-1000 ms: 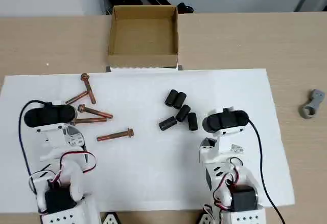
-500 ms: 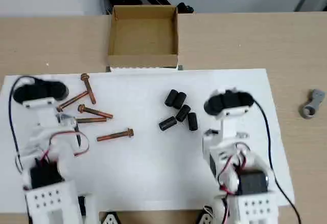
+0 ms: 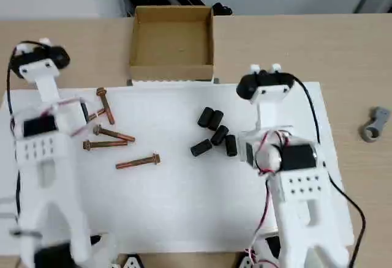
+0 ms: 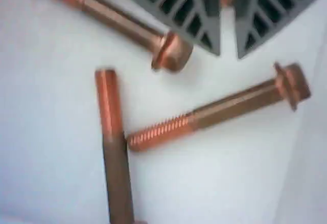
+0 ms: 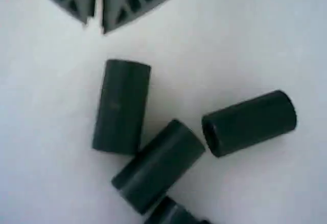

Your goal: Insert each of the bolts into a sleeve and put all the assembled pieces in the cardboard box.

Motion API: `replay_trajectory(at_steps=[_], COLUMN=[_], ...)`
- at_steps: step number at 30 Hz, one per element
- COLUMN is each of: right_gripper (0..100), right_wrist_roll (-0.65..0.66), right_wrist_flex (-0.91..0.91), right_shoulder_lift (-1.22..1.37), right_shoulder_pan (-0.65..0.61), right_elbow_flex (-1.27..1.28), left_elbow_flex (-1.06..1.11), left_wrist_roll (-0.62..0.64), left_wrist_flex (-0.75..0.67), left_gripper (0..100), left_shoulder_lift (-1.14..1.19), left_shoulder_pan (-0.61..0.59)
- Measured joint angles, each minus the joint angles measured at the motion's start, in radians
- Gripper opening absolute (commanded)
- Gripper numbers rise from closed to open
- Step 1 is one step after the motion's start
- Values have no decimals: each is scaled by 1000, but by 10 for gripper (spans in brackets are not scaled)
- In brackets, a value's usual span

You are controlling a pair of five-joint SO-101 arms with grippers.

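On the left, we see the left arm (image 3: pixel 43 139) stretched up along the edge of the white sheet (image 3: pixel 184 213). The left gripper (image 4: pixel 228 55) points down at the bolts (image 3: pixel 114 133). Its two gray fingers (image 4: pixel 199 14) are closed, with only a thin slit between them (a bit of copper shows through the slit).

Five copper bolts lie loose on the sheet just beside this arm. Some of them touch each other. No bolt is in a sleeve yet.

Next comes the cardboard box (image 3: pixel 171 71). It sits on the wooden table (image 3: pixel 67 41), right at the far edge of the sheet. Its top is open, and inside we see its bare brown floor.

In the middle of the sheet, five black sleeves (image 3: pixel 219 135) lie in a little bunch.

The right arm (image 3: pixel 294 176) stands just beside them. The right gripper (image 5: pixel 97 27) points down at the sheet beside the sleeves. Its fingers are closed too, and it holds nothing.

Far to the right, a small gray part (image 3: pixel 373 124) lies on the table, off the sheet.
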Motion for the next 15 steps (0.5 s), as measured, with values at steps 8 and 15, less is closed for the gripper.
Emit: replay_trajectory(at_steps=[8,15], right_gripper=[8,8], right_wrist_roll=[0,0], right_wrist_flex=[8,8], right_shoulder_lift=[187,338], right_shoulder_pan=[-137,-186], right_elbow_flex=[-169,-265], left_elbow_flex=[-416,-766], left_wrist_roll=[117,206], left_wrist_flex=[121,265], left_gripper=[7,12], left_shoulder_lift=[473,721], left_shoulder_pan=[66,161])
